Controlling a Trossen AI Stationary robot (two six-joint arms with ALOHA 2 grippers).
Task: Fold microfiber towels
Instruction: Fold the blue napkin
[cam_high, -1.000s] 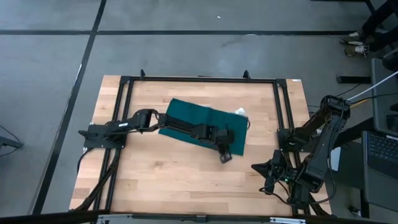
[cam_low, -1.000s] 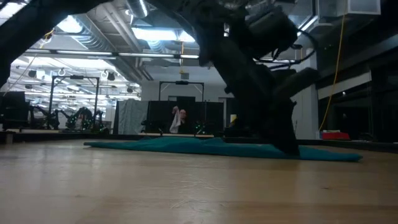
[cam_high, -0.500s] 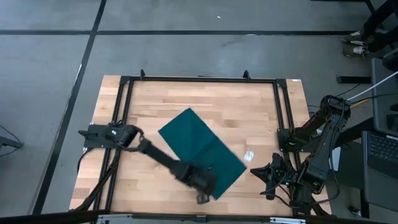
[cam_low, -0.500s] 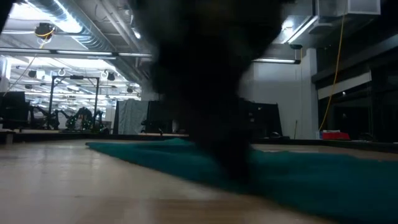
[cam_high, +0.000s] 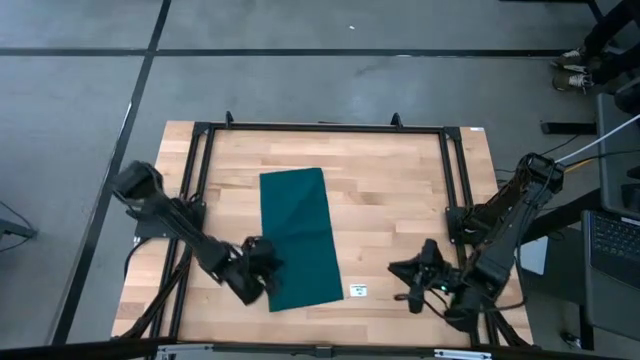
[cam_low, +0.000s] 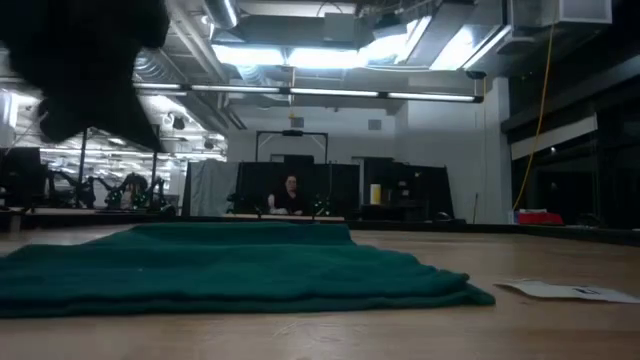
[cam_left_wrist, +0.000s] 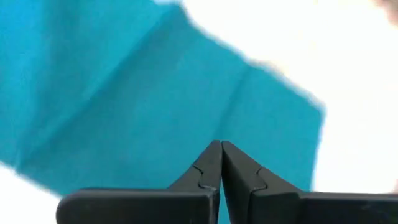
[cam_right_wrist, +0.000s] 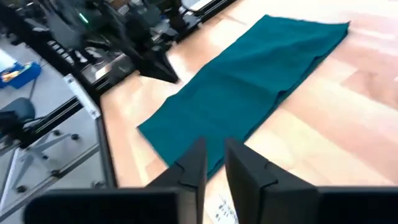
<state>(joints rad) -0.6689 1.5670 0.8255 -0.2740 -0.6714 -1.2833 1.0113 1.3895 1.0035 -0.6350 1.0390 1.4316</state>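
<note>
Since half a second ago the towel (cam_high: 298, 238) has swung from a slanted lie into a long, narrow rectangle running from the table's (cam_high: 400, 190) middle toward its near edge, left of centre, and the left arm has drawn back to the towel's near-left corner. Lying flat, the towel is folded into a strip with soft creases across it; in the low view it spreads as a low teal mound (cam_low: 230, 270) over the wood. Its near end stops just short of the near edge. On the bare wood just right of that near end lies a small white tag (cam_high: 358, 291), apart from the cloth; dark print shows on it but cannot be read, and the low view shows it as a flat white slip (cam_low: 560, 291). Left gripper (cam_high: 262, 272) hovers near the towel's near-left corner, well above its edge; its wrist view shows the two fingers pressed together with nothing between them, teal cloth (cam_left_wrist: 124, 93) beneath. Right gripper (cam_high: 400, 280) hovers near the near-right part of the table, beside the tag, pointing toward the towel; its fingers (cam_right_wrist: 189, 171) stand slightly parted and empty. Beyond the far edge, a person (cam_low: 290, 195) sits in the room.
</note>
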